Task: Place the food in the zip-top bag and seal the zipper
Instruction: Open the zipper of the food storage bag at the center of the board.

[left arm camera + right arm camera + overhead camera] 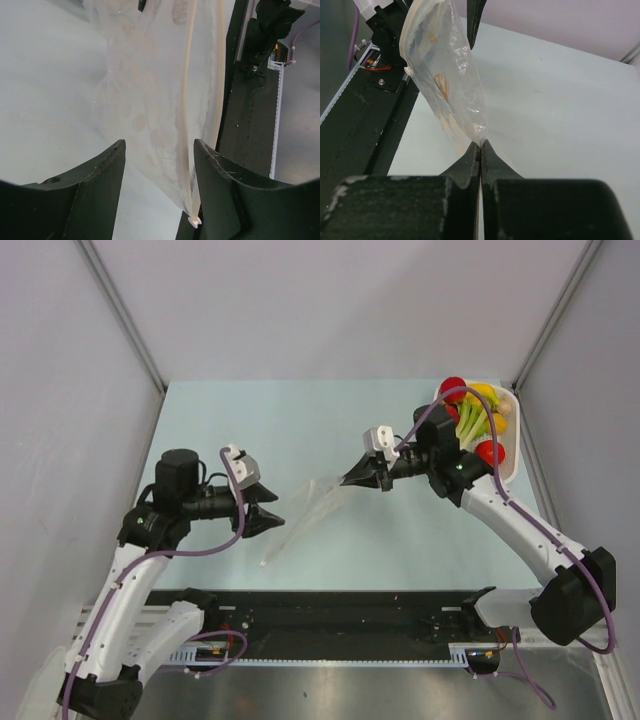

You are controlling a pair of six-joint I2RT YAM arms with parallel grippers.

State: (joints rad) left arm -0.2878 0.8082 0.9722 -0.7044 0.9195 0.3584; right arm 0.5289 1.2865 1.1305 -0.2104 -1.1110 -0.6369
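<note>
Pinching zip-top bag (pixel 451 87) corner: right gripper (pixel 480 148), pressed together. Left gripper (pixel 159 146) hanging spread, zipper (pixel 187 100) just ahead. Food (pixel 490 451) sitting behind right gripper (none bagged, sealing pending).

Bag (pixel 303 510) centre; food (pixel 476 416) in basket (pixel 514 448) far right

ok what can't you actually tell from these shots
- Zipper sealed or open: left wrist view, strip too thin to tell.
- Zip-top bag outline: top view, clear film fades into table.
- Food count: top view, right arm covers part of basket.
</note>
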